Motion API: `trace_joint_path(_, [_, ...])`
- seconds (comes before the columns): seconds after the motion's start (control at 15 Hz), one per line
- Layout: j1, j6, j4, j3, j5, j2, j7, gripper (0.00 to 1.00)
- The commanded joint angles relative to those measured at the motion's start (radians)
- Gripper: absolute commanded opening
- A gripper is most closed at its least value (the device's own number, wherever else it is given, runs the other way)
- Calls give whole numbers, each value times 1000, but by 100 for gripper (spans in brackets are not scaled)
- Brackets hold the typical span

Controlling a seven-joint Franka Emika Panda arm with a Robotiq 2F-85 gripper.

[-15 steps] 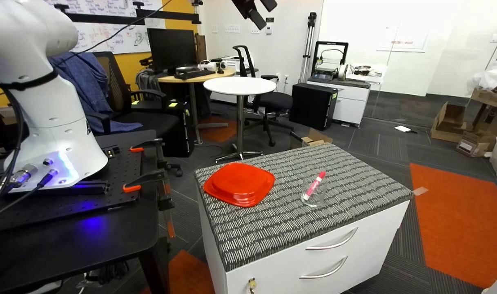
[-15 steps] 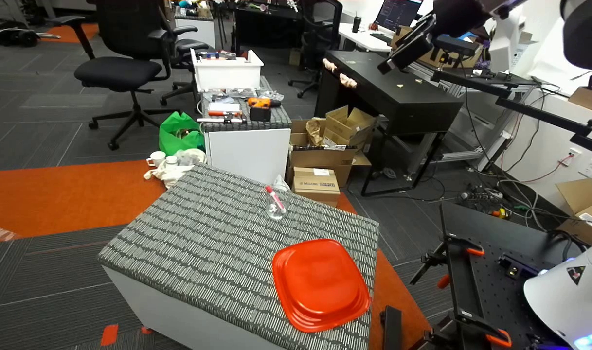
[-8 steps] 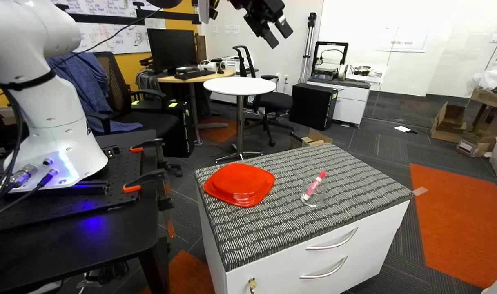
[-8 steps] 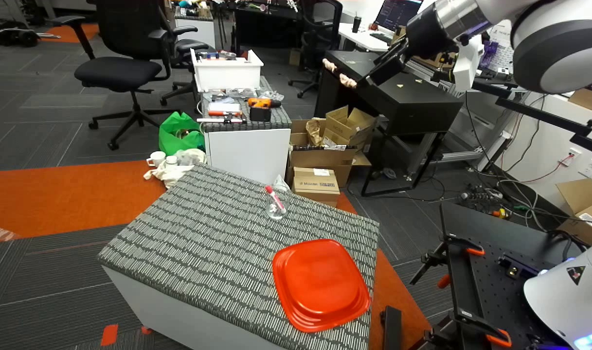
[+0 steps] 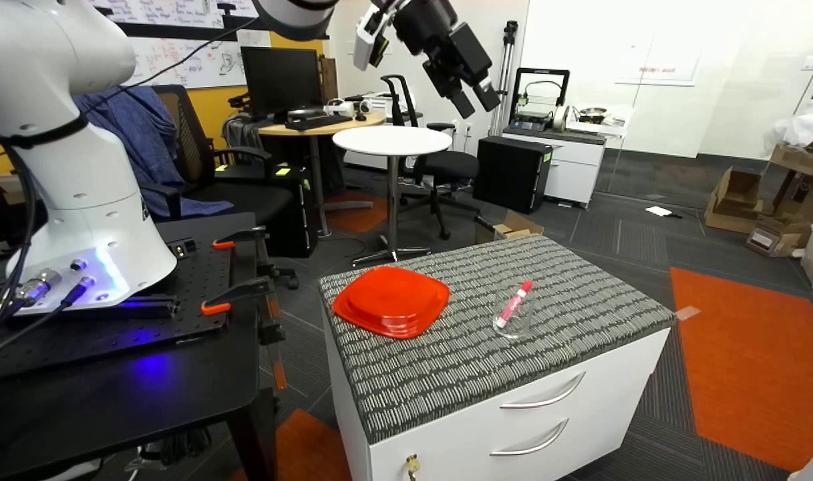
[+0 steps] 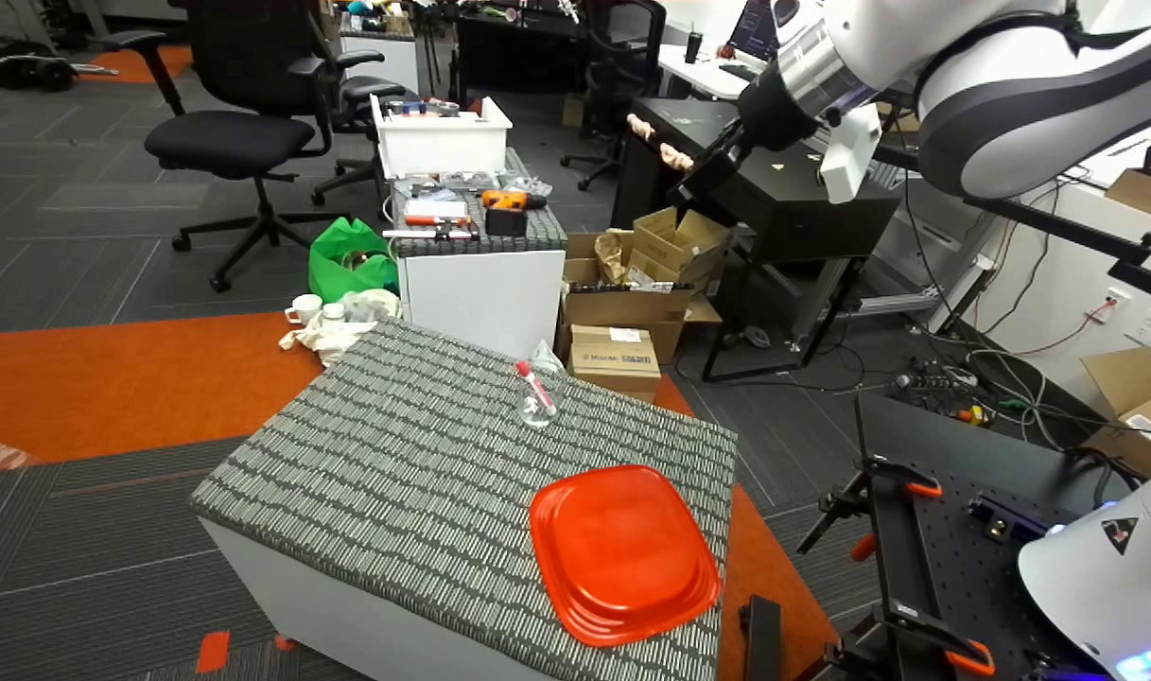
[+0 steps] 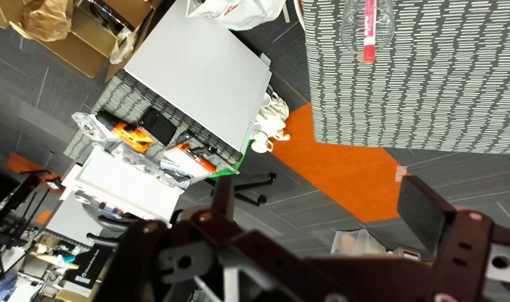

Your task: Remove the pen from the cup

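The pen [image 5: 514, 305] is a thin pink-red marker with a red cap. It leans inside the small clear cup [image 5: 525, 322] with its capped end up, above the rim. The pen [image 6: 535, 385] and cup [image 6: 535, 417] also show in an exterior view. In the wrist view the pen [image 7: 369, 29] and cup [image 7: 387, 31] are at the top edge, partly cut off. My gripper [image 5: 477, 103] is open and empty, high above the cabinet and well away from the cup. In the wrist view its fingers [image 7: 317, 188] are wide apart with only floor between them.
The cup stands on a grey patterned cabinet top [image 5: 446, 374]. An orange-red dish [image 5: 393, 300] lies upside down on it, between the cup and the robot's base; it also shows in an exterior view [image 6: 622, 549]. A black table [image 5: 199, 381] with clamps carries the robot.
My gripper has come down and out over the room toward the cabinet, staying open. The pen, cup and dish have not moved.
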Motion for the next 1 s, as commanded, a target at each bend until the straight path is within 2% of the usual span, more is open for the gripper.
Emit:
trace_joint_path(0.0, [-47, -20, 92, 32, -104, 111, 101, 100])
trace_joint_path(0.2, [-35, -44, 145, 22, -157, 196, 160, 100])
trace_joint_path(0.47, [-12, -68, 189, 11, -160, 280, 174, 100])
trace_joint_path(0.53, [-8, -74, 192, 10, -161, 286, 173, 100])
trace_joint_path(0.6, [-22, -32, 158, 7, -136, 266, 137, 100])
trace_joint_path(0.93, [-16, -36, 177, 7, -136, 290, 137, 100])
